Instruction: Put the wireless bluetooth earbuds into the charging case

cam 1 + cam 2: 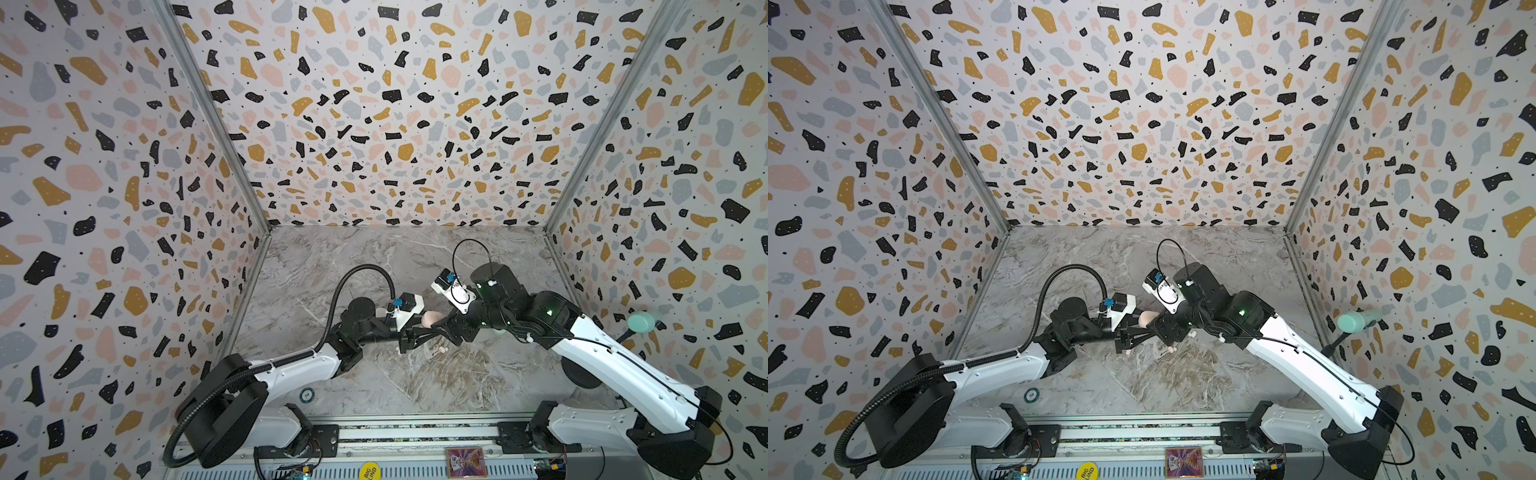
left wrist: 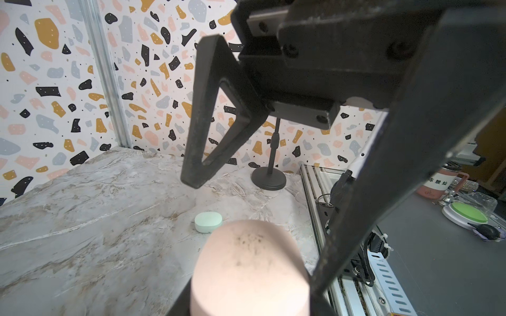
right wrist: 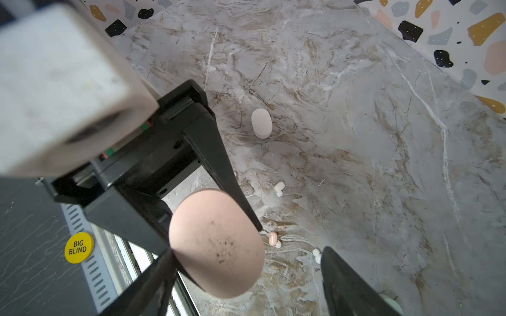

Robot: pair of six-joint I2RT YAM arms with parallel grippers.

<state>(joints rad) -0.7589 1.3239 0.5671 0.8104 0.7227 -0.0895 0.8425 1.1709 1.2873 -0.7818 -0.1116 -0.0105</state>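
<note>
Earbuds [image 3: 273, 238] loose on table [image 3: 356, 136], below both grippers, none in case yet. Left gripper [image 3: 216, 235] pinches pink case [image 2: 249, 268], held clear of table, lid apparently shut. Right gripper [image 2: 253, 235] spread, jaws straddling case's free end; contact unclear. Step: opening case. Next: right jaws close on lid and lever it up gently, left grip resisting twist.

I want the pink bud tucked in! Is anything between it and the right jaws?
Yes: the pink case, held by the left gripper, sits between the right jaws, with the pink bud on the table beyond it.
</note>
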